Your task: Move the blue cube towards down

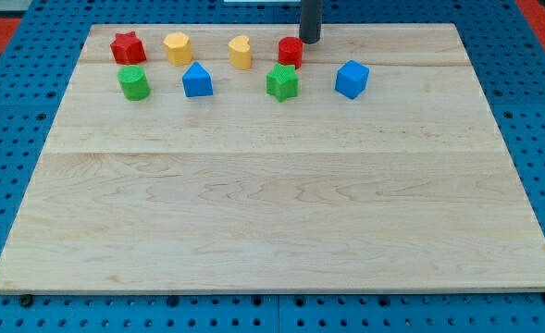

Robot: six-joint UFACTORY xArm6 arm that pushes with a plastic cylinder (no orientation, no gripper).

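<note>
The blue cube (352,79) sits on the wooden board (272,185) near the view's top right. My tip (309,41) is near the view's top edge, up and to the left of the blue cube and apart from it. The tip stands just to the right of the red cylinder (291,52), close to it or touching it.
A red star block (127,47), a yellow hexagonal block (178,47) and a yellow heart-like block (241,52) lie along the top row. Below them are a green cylinder (133,82), a blue house-shaped block (197,80) and a green star block (282,82).
</note>
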